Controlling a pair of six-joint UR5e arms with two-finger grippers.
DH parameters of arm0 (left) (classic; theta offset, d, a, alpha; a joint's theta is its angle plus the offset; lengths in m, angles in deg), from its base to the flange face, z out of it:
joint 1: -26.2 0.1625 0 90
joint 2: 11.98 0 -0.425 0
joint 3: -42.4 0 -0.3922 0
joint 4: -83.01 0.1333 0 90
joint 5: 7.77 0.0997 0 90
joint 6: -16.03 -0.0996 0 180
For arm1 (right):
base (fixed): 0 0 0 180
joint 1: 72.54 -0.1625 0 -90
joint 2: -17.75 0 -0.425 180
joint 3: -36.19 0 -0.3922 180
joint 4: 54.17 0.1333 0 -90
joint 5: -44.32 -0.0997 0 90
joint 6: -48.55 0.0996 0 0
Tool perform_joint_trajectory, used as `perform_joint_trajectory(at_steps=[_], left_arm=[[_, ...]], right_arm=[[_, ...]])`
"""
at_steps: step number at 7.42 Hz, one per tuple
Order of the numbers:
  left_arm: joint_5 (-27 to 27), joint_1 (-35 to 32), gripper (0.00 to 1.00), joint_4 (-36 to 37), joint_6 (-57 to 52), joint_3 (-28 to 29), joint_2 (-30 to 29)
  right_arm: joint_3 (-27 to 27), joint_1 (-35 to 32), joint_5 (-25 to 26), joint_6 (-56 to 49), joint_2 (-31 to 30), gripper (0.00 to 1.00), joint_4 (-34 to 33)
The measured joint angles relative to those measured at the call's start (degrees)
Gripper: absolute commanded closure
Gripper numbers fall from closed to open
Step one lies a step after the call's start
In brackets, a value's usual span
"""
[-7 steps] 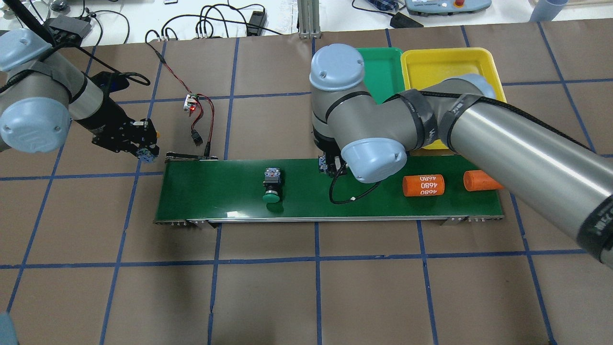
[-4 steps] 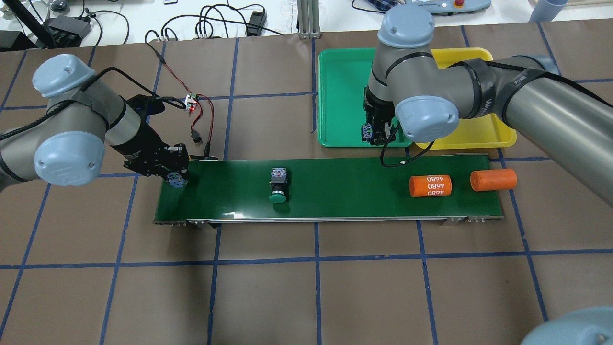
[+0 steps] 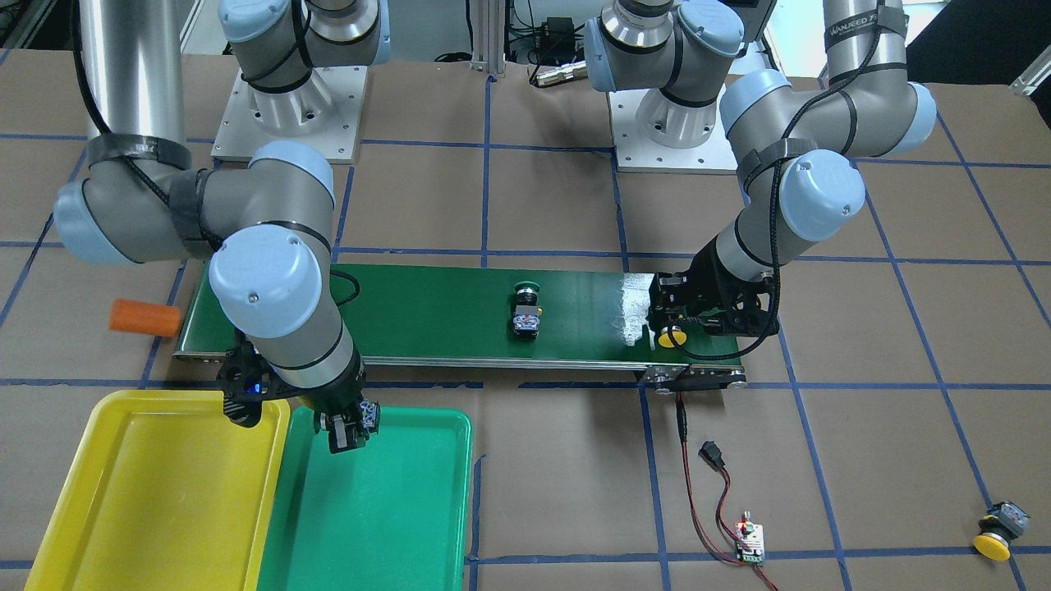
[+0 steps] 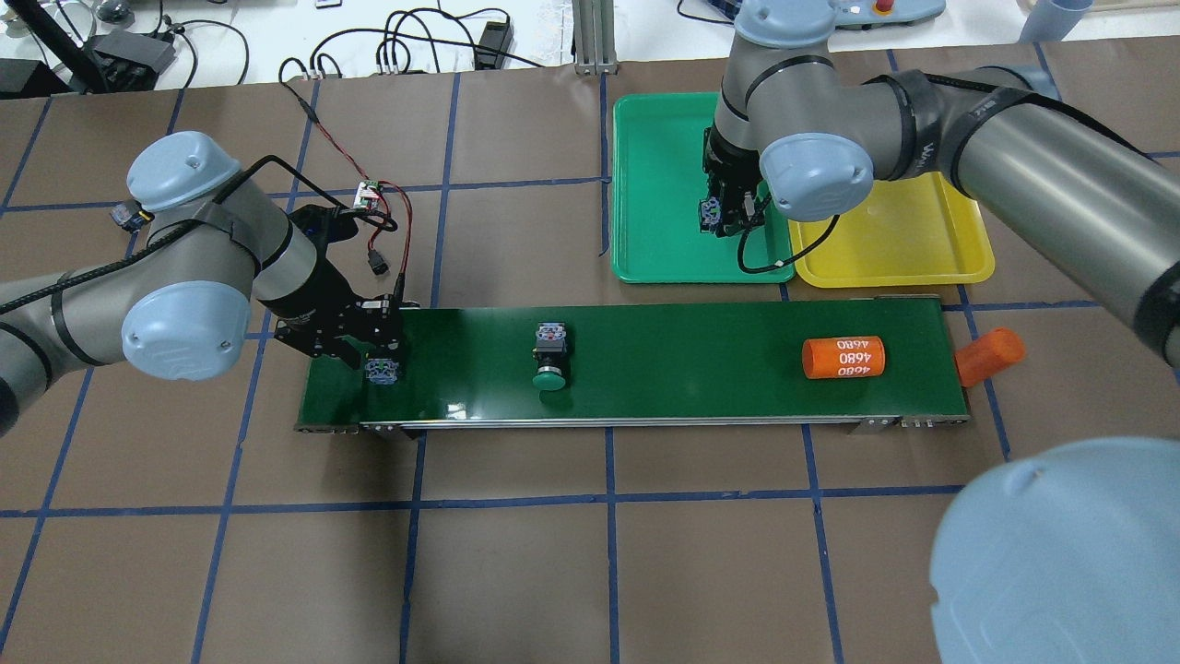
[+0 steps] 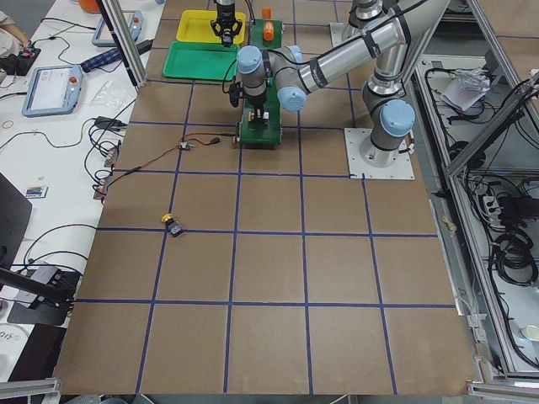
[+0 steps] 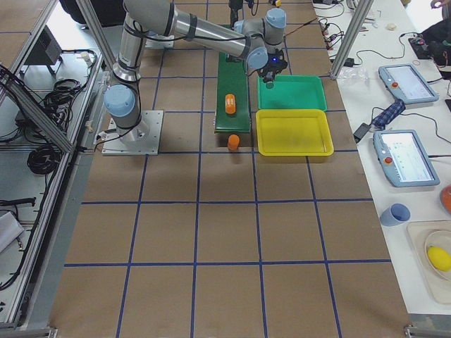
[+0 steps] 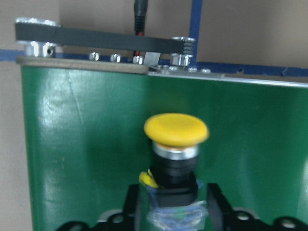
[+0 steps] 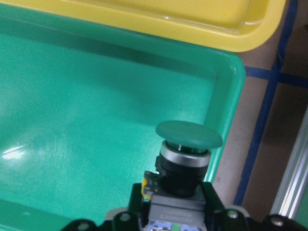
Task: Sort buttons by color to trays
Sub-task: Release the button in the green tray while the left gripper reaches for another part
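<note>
Sorting table (image 4: 516, 572): brown paper with a blue tape grid.
conveyor belt (image 4: 691, 369): long, dark green, lying across the table's middle.
yellow tray (image 4: 885, 244): behind the belt's right part, nothing in it.
green tray (image 4: 654, 184): side by side with the yellow tray, on its left in the overhead view.
right gripper (image 8: 175, 204): over the green tray near the wall next to the belt, fingers clamped on the held green button (image 8: 188, 134).
left gripper (image 7: 173, 209): at the belt's left end, fingers opening around the yellow button (image 7: 176, 130); whether it touches the belt, cannot tell.
4680 cylinder (image 4: 843, 357): orange, on the belt's right part.
plain orange cylinder (image 4: 988, 355): just off the belt's right end.
loose green button (image 4: 549, 355): on its side, mid-belt.
loose yellow button (image 3: 998, 533): on the table, well apart from the belt.
</note>
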Motion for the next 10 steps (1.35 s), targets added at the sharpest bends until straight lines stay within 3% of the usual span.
perform_joint_trajectory(at_steps=[2, 5, 6, 7, 8, 10], left_arm=[[0.4, 2.6, 0.0, 0.2, -1.0, 2.5, 0.8], [3.0, 16.3, 0.0, -8.8, -18.9, 18.1, -6.1], [4.8, 18.5, 0.0, -9.5, -25.6, 24.0, -10.6], [5.8, 20.3, 0.0, -9.8, -31.5, 29.4, -15.2], [6.2, 22.4, 0.0, -9.8, -36.4, 33.6, -19.6], [6.7, 25.1, 0.0, -9.3, -43.3, 37.6, -25.1]], right_arm=[[0.8, 0.3, 0.0, -0.1, 2.5, 1.0, -1.3], [0.7, 1.4, -0.1, -0.1, 4.1, 0.99, -1.5], [0.7, 1.5, -0.1, -0.1, 4.7, 0.87, -1.5], [0.6, 1.6, 0.0, 0.0, 5.0, 0.26, -1.5], [0.3, 1.6, 0.0, 0.0, 5.3, 0.0, -1.5], [0.1, 1.7, 0.2, -1.2, 5.5, 0.0, -1.7]])
